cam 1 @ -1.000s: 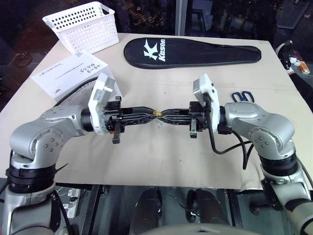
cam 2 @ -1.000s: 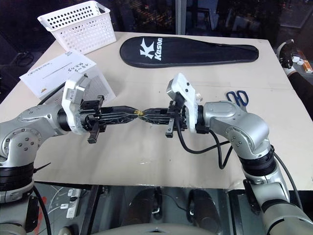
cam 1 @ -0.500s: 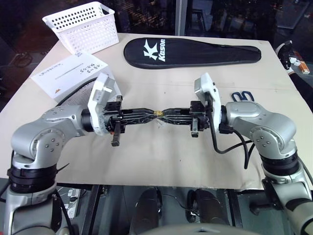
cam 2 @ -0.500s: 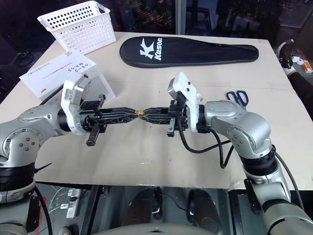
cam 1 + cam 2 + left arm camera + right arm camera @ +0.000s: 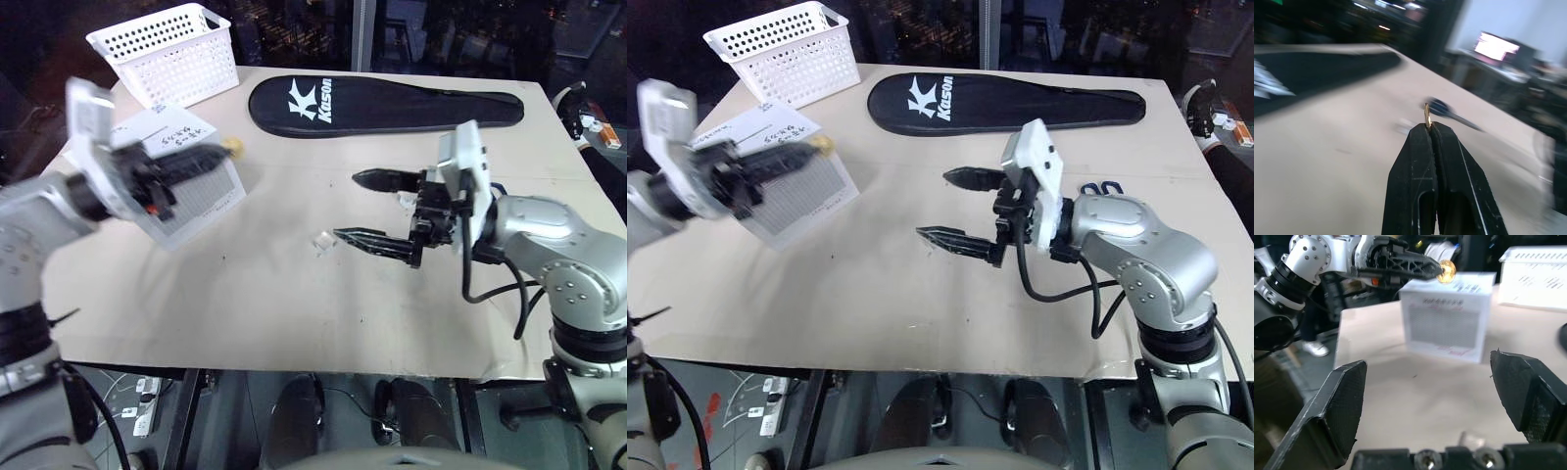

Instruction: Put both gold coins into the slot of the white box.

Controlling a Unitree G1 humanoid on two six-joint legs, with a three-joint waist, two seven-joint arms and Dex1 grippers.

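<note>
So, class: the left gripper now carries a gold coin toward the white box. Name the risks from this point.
1. The gold coin is pinched only by its edge at the very tip of the left gripper, so it might slip out.
2. The slot is a thin slit on the white box; a tilted coin may miss it.
3. The right gripper hangs wide open above the table.

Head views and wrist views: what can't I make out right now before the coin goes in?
- The slot on the white box: head views, crossed by the blurred left gripper.
- The second coin: nothing gold on the table besides the gold coin the left gripper holds.
- The small clear thing: too small to identify.
- The scissors: head views, partly behind the right gripper.
</note>
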